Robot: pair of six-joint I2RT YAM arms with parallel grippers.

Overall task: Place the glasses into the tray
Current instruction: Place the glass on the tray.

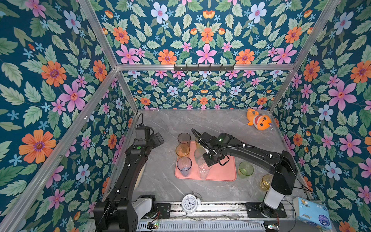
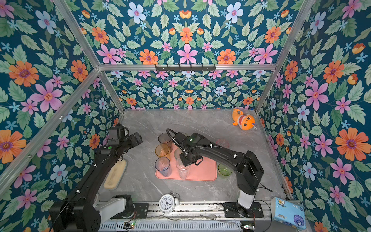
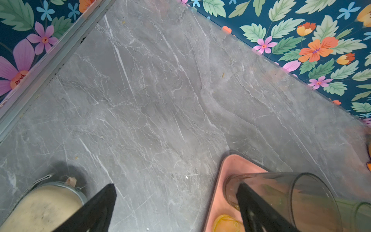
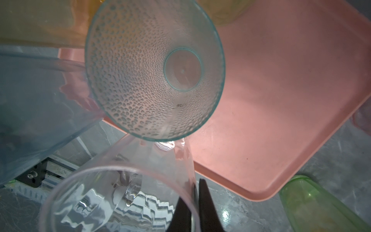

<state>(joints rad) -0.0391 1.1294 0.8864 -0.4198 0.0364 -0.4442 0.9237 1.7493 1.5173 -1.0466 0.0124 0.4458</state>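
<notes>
A: Nearest: clock on the rail at the tabletop's near edge, out of play. Beyond it, tray mid-tabletop. The right gripper is clamped on the clear glass, pinching its wall at the rim, one jaw in, one out.

B: Where's that glass?

A: Looks upright, at the tray's near edge, blue glass to one side, teal glass just behind, nearly touching. Can't tell whether its base is down.

B: And the left gripper?

A: Spread wide, empty, beside the tray's far left corner. One jaw close to the grey glass.

B: What goes wrong from here?

A: Tall glass held by the rim alone. If the inner jaw drags coming out, it likely tips: into blue or teal, or over the low rim onto the tabletop. A sideways exit probably clips teal.

B: Leftovers?

A: Green glass just off the tray's right edge, yellow glass against the right arm, pink glass toward the far edge. All on the tabletop. Yellow sits in the elbow's path, I reckon; a careless swing could topple it.
</notes>
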